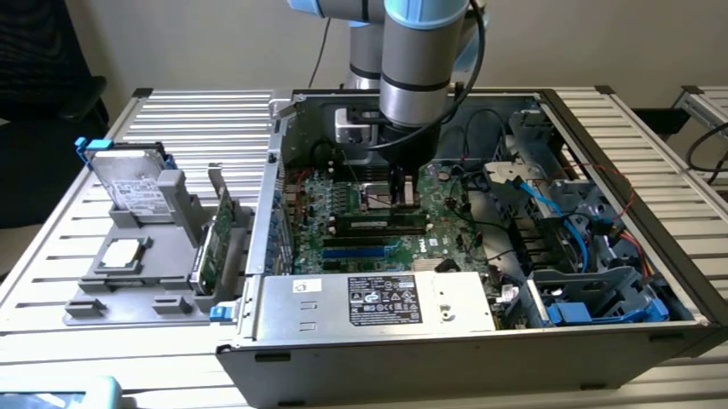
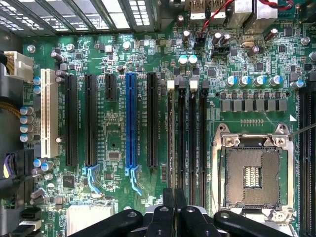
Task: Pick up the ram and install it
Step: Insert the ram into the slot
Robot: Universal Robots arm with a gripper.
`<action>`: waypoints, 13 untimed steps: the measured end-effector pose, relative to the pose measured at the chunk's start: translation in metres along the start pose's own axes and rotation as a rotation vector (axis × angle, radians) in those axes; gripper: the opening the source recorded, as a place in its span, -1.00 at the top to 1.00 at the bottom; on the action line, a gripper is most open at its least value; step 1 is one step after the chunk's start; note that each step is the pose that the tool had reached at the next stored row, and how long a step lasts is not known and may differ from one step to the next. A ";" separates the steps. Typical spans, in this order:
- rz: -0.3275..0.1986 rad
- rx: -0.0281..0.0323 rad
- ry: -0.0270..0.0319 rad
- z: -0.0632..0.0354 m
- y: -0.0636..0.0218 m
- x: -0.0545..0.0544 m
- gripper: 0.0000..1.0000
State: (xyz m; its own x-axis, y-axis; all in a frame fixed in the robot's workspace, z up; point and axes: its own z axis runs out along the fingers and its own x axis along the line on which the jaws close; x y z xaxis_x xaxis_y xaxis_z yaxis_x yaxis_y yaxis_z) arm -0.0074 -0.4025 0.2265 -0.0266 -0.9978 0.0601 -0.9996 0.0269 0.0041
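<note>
Lying open on a slatted metal table, the computer case holds a green motherboard on its floor, a metal power supply box with a black label along the near wall, and loose blue and black cables around a drive cage toward the exterior view's right. Outside the case, toward the exterior view's left, a gray tray holds a hard drive propped upright, a small square silver part lying flat, and a green card standing on edge. The ram stands on edge among the memory slots inside the case, a long, narrow stick with a dark face and a pale label; whether it is fully seated cannot be told. The gripper hangs from the arm right above the ram, over the motherboard; contact between the two cannot be told. In the wrist view the gripper has its fingers pressed together with nothing visible between them, pointing along the memory slots, between the empty processor socket and a blue slot.
</note>
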 end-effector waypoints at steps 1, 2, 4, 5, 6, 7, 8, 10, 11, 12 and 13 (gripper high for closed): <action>0.000 0.0000 0.0000 0.0003 0.0000 0.000 0.76; 0.000 0.0000 0.0000 0.0006 0.0000 0.000 0.76; 0.000 0.0000 0.0000 0.0013 0.0000 0.000 0.73; 0.000 0.0000 0.0002 0.0014 0.0000 0.000 0.61; 0.000 -0.0001 0.0002 0.0014 0.0000 0.000 0.61; 0.000 -0.0001 0.0003 0.0014 0.0000 0.000 0.61; 0.000 -0.0001 0.0008 0.0009 0.0000 0.000 0.47; 0.000 0.0000 0.0015 -0.0018 0.0000 0.000 0.47; 0.000 0.0000 0.0017 -0.0037 0.0000 0.000 0.47; 0.000 0.0000 0.0017 -0.0051 0.0000 0.000 0.47; 0.000 0.0000 0.0017 -0.0066 0.0000 0.000 0.47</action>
State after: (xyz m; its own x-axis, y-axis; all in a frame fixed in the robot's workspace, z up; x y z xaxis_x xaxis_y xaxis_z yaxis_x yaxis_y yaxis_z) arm -0.0074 -0.4024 0.2331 -0.0266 -0.9977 0.0618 -0.9996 0.0269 0.0040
